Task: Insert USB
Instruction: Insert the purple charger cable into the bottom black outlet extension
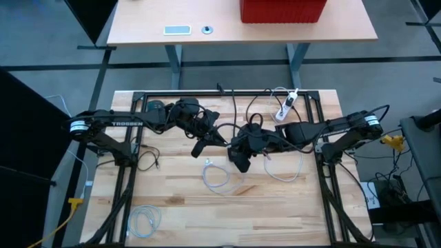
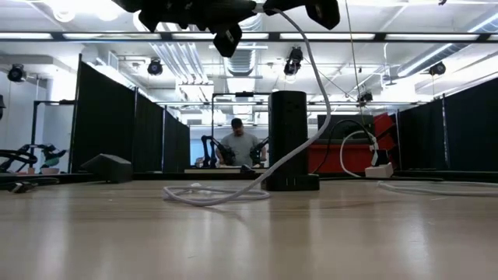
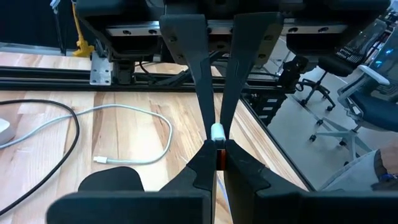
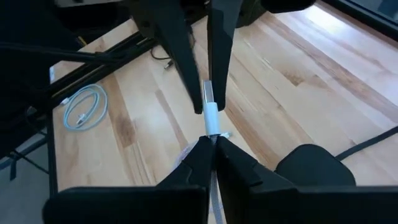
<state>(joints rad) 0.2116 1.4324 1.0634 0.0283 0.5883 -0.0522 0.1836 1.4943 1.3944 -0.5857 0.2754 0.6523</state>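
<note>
A white USB plug (image 4: 211,116) is held in the air above the middle of the table, between my two grippers. My left gripper (image 1: 215,140) comes from the table's left and my right gripper (image 1: 233,145) from the right. Their fingertips meet at the plug, and both are shut on it. The plug's white cable (image 2: 315,93) hangs down in a curve. Its slack loops (image 1: 217,176) lie on the table. A black tower power strip (image 2: 288,140) stands upright on the table behind the cable. My left gripper pinches the plug's metal front end (image 4: 208,93) between its two fingertips, which lie along the plug. My right gripper pinches the white body near its cable end (image 4: 212,128) between its two fingertips, slanting down from the opposite side. The plug is lifted clear, its cable slack below.
A white power strip (image 1: 286,107) with black cords lies at the far right. A second white cable (image 1: 288,172) lies right of centre, and a coiled cable (image 1: 145,219) at the near left. Black frame rails (image 1: 227,93) border the table. A person (image 2: 239,144) sits beyond it.
</note>
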